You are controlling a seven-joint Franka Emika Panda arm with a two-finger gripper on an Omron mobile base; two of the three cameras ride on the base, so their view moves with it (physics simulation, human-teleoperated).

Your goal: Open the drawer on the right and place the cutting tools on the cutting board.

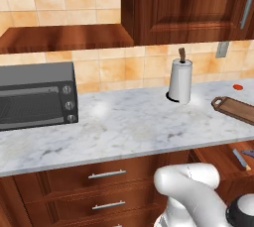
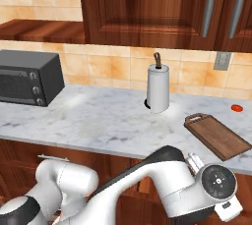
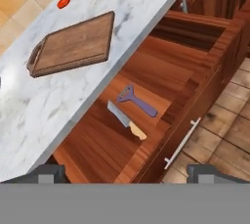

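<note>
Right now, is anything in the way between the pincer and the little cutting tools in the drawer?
Nothing visible is. The drawer is pulled open, and the knife and the purple peeler lie uncovered on its floor. The pincer hangs above them, jaws apart, with only open space between.

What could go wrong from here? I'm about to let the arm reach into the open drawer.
The knife and the purple peeler lie close together in the drawer, so the end effector may nudge one while grasping the other. Both lie flat on the wood, so the fingertips could slip. The drawer's front wall may block a low approach toward the cutting tools.
</note>
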